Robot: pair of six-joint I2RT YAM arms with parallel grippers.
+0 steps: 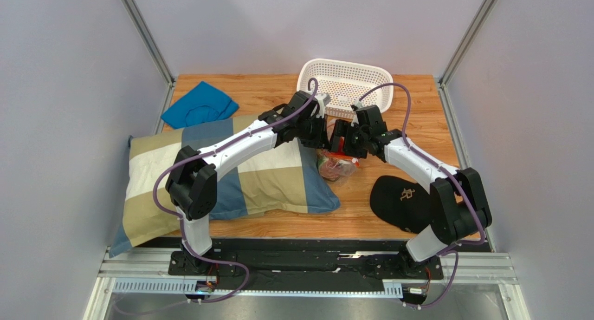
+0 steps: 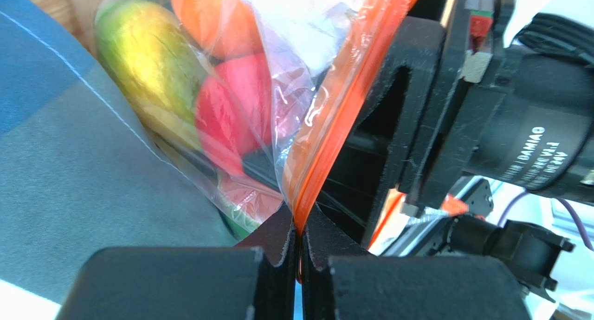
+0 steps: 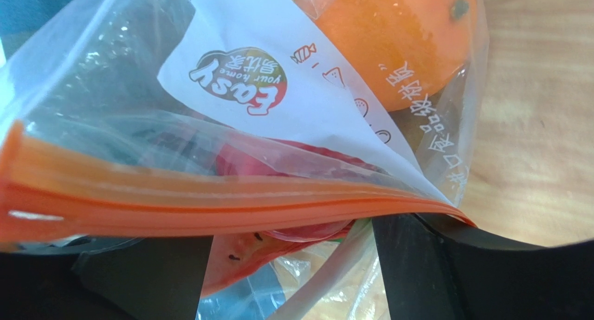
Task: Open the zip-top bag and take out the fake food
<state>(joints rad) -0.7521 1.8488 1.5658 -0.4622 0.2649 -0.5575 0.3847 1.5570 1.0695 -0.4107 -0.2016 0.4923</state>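
1. The clear, crinkly plastic zip-top bag (image 1: 337,167) sat on the wooden table (image 1: 425,111) between the two grippers. Its orange-red zip strip (image 3: 209,198) was lifted up towards them.
2. The fake food (image 2: 209,90) showed through the plastic, packed close together: a round orange fruit (image 3: 390,34), a red piece (image 2: 226,118) and a yellow-green piece (image 2: 139,62).
3. The left gripper (image 2: 300,254) was clamped on the zip strip. Its two black fingers were pressed together with one end of the strip pinched between them.
4. The right gripper (image 3: 272,243) faced it from the other side with its jaws wide apart and the zip strip stretched across the gap. Whether either of the right gripper's fingers touched the plastic could not be told.
5. The bag rested against the right edge of a soft patchwork pillow (image 1: 230,174) in blue, tan and white, which covered the left half of the table.
6. A white perforated plastic basket (image 1: 345,83) stood at the table's far edge, just behind the grippers.
7. A black cap (image 1: 401,201) with a pale emblem lay near the right arm. A crumpled blue cloth (image 1: 199,105) lay at the far left, beyond the pillow.
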